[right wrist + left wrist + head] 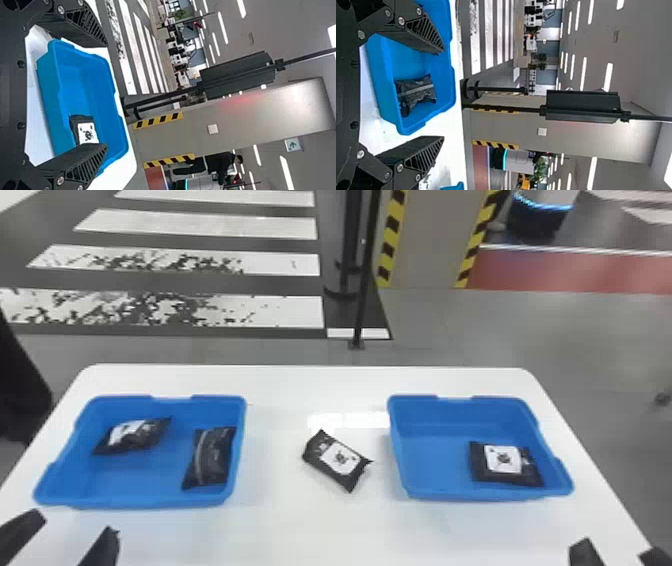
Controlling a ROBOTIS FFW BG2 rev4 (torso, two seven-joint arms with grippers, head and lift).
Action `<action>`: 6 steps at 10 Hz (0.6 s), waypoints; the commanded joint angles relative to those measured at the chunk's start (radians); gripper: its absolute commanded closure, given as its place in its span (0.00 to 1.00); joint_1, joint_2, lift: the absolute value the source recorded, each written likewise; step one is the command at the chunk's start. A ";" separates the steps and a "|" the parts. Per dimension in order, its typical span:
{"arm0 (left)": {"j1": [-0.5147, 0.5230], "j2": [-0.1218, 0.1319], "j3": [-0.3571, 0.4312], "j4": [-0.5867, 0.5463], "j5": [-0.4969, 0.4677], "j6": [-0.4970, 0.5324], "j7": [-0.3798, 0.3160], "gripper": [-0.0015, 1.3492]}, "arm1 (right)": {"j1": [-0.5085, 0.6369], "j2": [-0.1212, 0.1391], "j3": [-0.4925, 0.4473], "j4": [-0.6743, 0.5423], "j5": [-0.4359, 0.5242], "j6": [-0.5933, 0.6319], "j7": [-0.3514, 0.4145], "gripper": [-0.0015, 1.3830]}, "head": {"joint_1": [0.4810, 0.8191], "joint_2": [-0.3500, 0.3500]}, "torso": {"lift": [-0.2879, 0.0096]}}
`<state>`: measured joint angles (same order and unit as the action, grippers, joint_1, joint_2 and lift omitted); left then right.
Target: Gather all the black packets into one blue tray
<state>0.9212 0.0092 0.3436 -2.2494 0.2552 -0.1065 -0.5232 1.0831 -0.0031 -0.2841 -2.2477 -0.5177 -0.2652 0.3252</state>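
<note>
In the head view, a rectangular blue plastic tray, the left tray (pixel 135 504), is sitting on a white, smooth-topped surface (pixel 285 530) and serving as landmark. Inside its far left part, a glossy black pillow-shaped plastic packet (pixel 142 435) is lying aslant, its white label creasing. By its right wall, a crinkled black plastic packet (pixel 217 457) is showing a pale strip along its length. Just right of the left tray, a flat black plastic packet with a white label and dark emblem (pixel 337 460) is resting diagonally on the surface. Well to the tray's right, a matching blue plastic tray (pixel 425 450) is holding a black rectangular plastic packet with a squarish white label (pixel 502 462).

Black fingers of the left gripper (pixel 74 526) are standing spread on the near side of the left tray, gripping nothing. The right gripper (pixel 617 549) is resting well to that tray's right, its fingers also standing apart and empty.
</note>
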 commanded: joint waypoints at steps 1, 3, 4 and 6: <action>-0.043 0.009 -0.003 0.000 -0.054 0.045 -0.018 0.20 | -0.003 0.004 0.003 0.001 -0.001 0.000 0.000 0.09 | 0.63 0.38 | 0.60; -0.114 0.032 -0.031 0.000 -0.128 0.101 -0.047 0.20 | -0.008 0.004 0.009 0.008 -0.005 0.000 0.000 0.09 | 0.63 0.36 | 0.60; -0.146 0.043 -0.048 0.000 -0.161 0.138 -0.054 0.20 | -0.011 0.004 0.013 0.011 -0.009 0.000 0.000 0.09 | 0.63 0.34 | 0.60; -0.246 0.066 -0.098 0.066 -0.217 0.185 -0.078 0.20 | -0.016 0.004 0.015 0.015 -0.009 0.000 0.000 0.09 | 0.63 0.30 | 0.60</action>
<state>0.7076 0.0665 0.2633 -2.2086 0.0535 0.0665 -0.5998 1.0703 -0.0031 -0.2693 -2.2340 -0.5264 -0.2652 0.3252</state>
